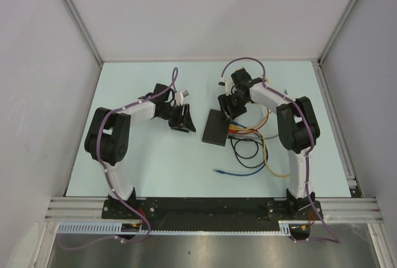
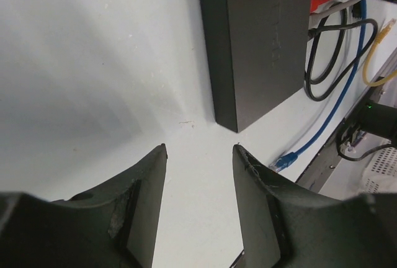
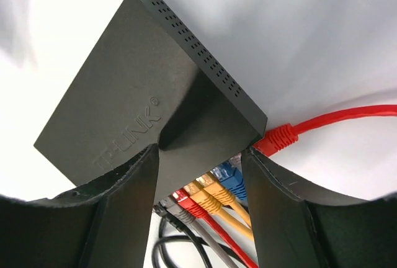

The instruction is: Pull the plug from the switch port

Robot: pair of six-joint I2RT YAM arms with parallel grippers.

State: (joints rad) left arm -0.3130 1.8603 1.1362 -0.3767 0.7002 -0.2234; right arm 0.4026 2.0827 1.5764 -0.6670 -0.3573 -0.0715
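Observation:
The switch [image 1: 214, 128] is a flat black box lying mid-table, its port side toward the right arm. In the right wrist view the switch [image 3: 136, 94] has a row of plugs in its ports: blue [image 3: 231, 178], two yellow [image 3: 211, 196], red [image 3: 186, 201] and grey [image 3: 170, 209]. Another red plug [image 3: 279, 138] shows just outside the right finger. My right gripper [image 3: 201, 150] is open, its fingers straddling the port edge and most of the plugs. My left gripper [image 2: 200, 150] is open and empty, just short of the switch's [image 2: 260, 38] near corner.
Loose cables lie right of the switch: a black loop [image 1: 245, 150], a yellow cable [image 1: 273, 156] and a blue cable ending in a free plug [image 1: 217, 172], also seen in the left wrist view [image 2: 284, 160]. White walls enclose the pale table [image 1: 155, 175].

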